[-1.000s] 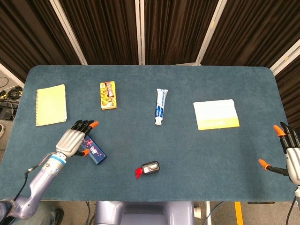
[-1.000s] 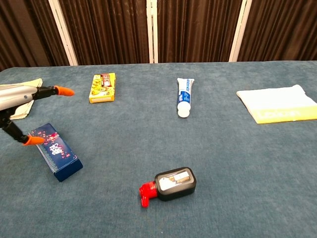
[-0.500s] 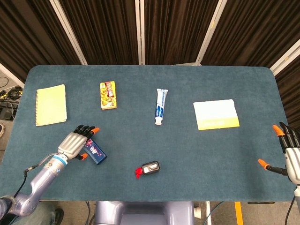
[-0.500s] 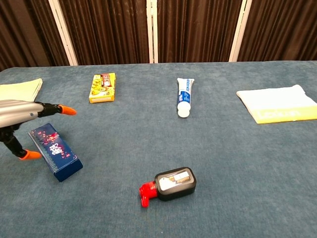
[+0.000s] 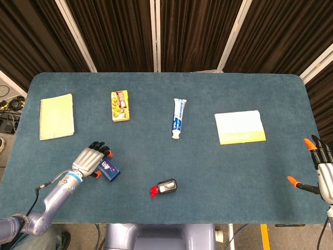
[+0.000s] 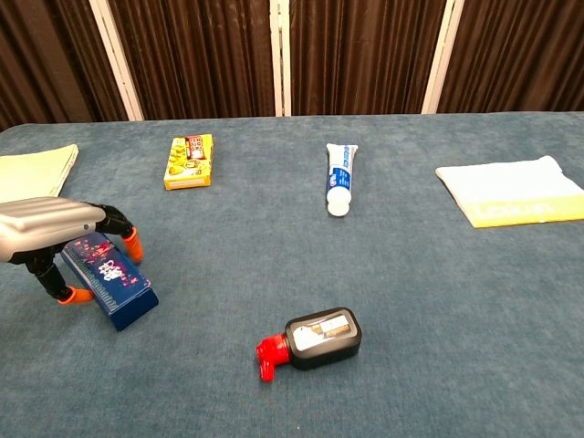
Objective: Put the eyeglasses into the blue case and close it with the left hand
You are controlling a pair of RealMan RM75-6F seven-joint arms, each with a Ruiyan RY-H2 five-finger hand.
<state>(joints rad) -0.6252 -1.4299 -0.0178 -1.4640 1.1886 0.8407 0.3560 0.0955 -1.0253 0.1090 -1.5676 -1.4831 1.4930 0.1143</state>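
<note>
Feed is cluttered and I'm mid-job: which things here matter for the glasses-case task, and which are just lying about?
For the job:
- blue case, lid down, no eyeglasses visible
- left hand, fingers curled over the case

Lying about:
- yellow notebook
- yellow snack box
- toothpaste tube
- folded cloth
- black sharpener

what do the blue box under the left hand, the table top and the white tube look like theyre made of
Blue box: seemingly printed cardboard or a wrapped hard shell, smooth, with sharp edges and pink print; which one is unclear. Table top: teal fabric, felt or short pile by its matte, fuzzy grain. White tube: probably soft plastic, slightly glossy, flattened at its far end, with a round cap.
</note>
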